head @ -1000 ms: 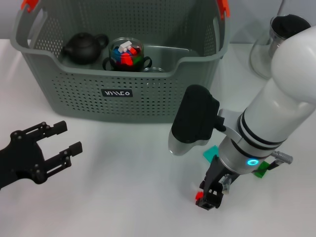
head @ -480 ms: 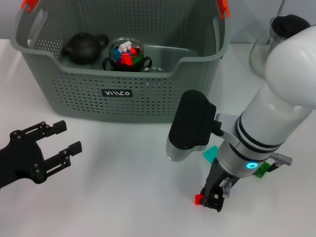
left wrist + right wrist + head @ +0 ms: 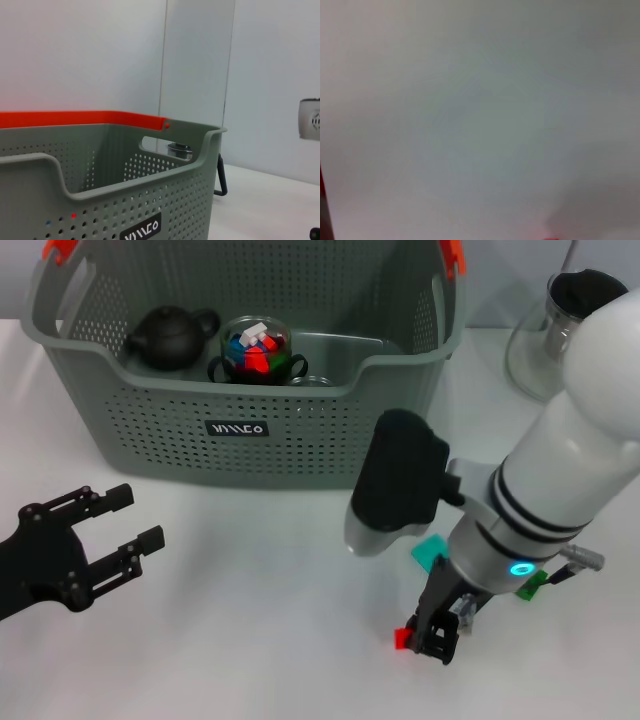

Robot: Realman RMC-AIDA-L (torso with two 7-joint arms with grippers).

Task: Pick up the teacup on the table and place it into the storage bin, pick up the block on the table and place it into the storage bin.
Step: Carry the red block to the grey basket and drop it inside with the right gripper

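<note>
Inside storage bin (image 3: 250, 430), teapot (image 3: 170, 337), perhaps blocks-filled teacup (image 3: 256, 350)

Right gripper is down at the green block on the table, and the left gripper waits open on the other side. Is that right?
Not quite: the head view shows the right gripper down at the red block, not a green one. The green blocks lie farther back, beside the arm. The left gripper does wait open.

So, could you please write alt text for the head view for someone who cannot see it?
The right claw is down at the white table beside a small red block. Behind stands the grey storage bin, holding a black teapot and a glass cup of coloured blocks; the open left claw hovers opposite.
</note>
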